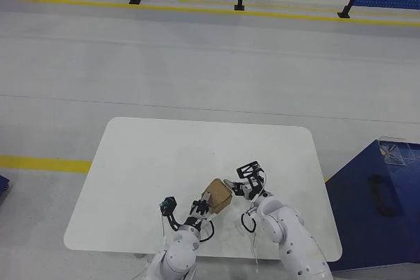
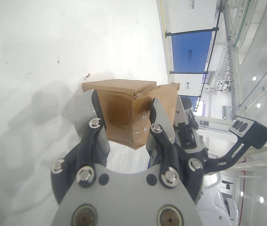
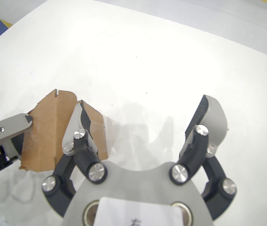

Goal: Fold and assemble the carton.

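Brown cardboard carton (image 1: 216, 194) is sitting near the robot-side edge of your white table (image 1: 161, 154), about mid-width, between your two arms. Your left gripper (image 2: 125, 99) is clamping it. One finger is pressing along a panel with a dark patch, and the other is bearing on the opposite side, next to a loose flap that is sticking out past it. The carton is standing partly formed, and one corner crease is showing crushed. You cannot tell whether its base is touching the table.

Your right gripper (image 3: 143, 101) is hovering low just beside the carton, fingers spread wide and holding nothing. One of its fingers (image 3: 82, 116) is lying against or just in front of a carton panel; you cannot tell whether it is making contact.
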